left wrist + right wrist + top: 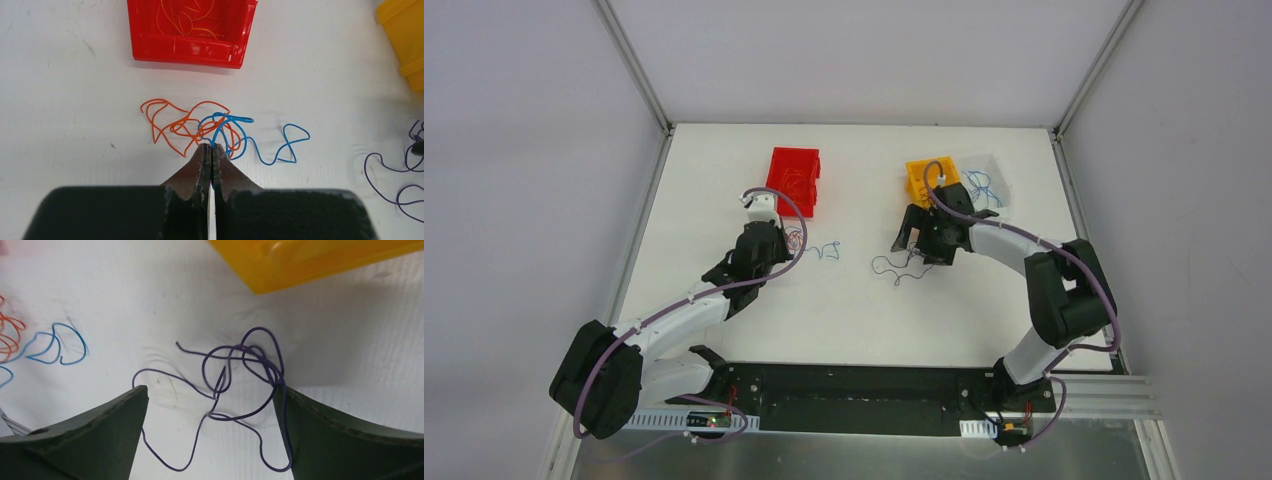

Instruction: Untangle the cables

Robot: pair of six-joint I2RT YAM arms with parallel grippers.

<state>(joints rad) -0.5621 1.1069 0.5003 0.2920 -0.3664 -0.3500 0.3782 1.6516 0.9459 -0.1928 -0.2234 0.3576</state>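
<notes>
The left hand (210, 148) is closed narrow. Its tips touch the near edge of the orange and blue cables (210, 131), knotted on the worktop (75, 100) just ahead; whether a strand is pinched, I cannot tell. Further ahead stands a red bin (190, 47). The right hand (211, 392) is wide open, and the dark purple cable (250, 360) lies loose between its fingers, with a yellow bin (310, 260) beyond.

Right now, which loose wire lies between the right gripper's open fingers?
The dark purple wire, alone inside the open right gripper; the orange wire and blue wire lie tangled together at the shut left gripper.
</notes>
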